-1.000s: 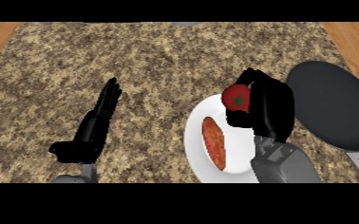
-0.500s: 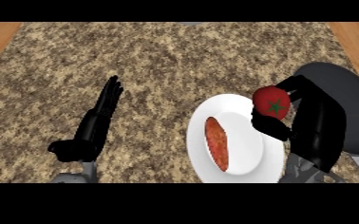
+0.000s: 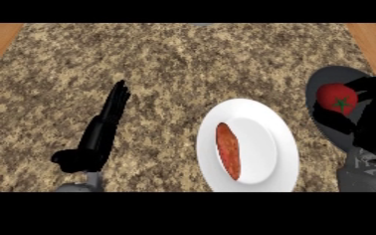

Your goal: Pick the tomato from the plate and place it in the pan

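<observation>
Over the dark pan point(image 3: 327, 82) at the far right, the right hand point(image 3: 351, 124) holds the red tomato point(image 3: 337, 98), its fingers point(image 3: 329, 119) curled round the fruit from below and beside it. By this view the carry is still under way, the hand moving right with the tomato held; next the fingers would need to spread so the tomato settles inside the pan, though how high it hangs above the pan floor cannot be told. Just left of those fingers sits the white plate point(image 3: 283, 144), with a long reddish sausage-like piece point(image 3: 228, 151) on it. Well to the left, the left hand point(image 3: 99, 134) rests on the speckled table point(image 3: 183, 64), fingers straight and together. Beyond the fingers of both hands, the tabletop runs bare to its wooden edges.
</observation>
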{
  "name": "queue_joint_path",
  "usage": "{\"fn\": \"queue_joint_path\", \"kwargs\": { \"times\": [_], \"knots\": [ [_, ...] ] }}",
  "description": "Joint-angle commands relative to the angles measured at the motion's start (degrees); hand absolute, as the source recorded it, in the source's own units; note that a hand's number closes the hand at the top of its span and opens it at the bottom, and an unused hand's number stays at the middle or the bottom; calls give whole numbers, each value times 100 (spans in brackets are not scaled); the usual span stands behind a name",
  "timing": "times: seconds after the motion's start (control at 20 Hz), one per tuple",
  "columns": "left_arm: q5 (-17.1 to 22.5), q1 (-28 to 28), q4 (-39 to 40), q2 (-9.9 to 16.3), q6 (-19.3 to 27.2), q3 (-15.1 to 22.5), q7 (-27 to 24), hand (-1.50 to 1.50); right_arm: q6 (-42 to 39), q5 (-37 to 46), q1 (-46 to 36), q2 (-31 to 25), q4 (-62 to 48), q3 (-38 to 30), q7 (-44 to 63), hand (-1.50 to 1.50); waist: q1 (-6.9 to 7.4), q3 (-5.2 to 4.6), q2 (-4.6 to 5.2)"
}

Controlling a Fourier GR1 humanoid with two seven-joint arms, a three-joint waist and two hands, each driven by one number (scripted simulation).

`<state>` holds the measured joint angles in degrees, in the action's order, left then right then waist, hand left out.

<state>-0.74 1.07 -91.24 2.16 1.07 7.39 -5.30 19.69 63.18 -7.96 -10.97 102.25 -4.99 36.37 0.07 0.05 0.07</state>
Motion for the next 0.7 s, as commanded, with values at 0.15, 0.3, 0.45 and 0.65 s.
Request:
{"fn": "queue_joint_path", "kwargs": {
  "times": [0.15,0.3,0.45,0.65],
  "knots": [
    [29,9,-6,-5,-75,11,66,0,1363,-741,-452,-738,-1741,-1271,-1222,150,31,3,10],
    [-35,-227,-396,-60,-23,174,210,0,1625,-1592,-664,-1130,-2547,-1659,-2109,150,48,4,3],
    [-133,231,-109,-150,128,106,415,0,1867,-2079,-1236,-1411,-3679,-1939,-2746,150,60,5,14],
    [328,276,-132,327,-386,-384,355,0,1865,-2504,-1598,-1768,-4621,-2164,-3482,150,53,1,10]
  ]
}}
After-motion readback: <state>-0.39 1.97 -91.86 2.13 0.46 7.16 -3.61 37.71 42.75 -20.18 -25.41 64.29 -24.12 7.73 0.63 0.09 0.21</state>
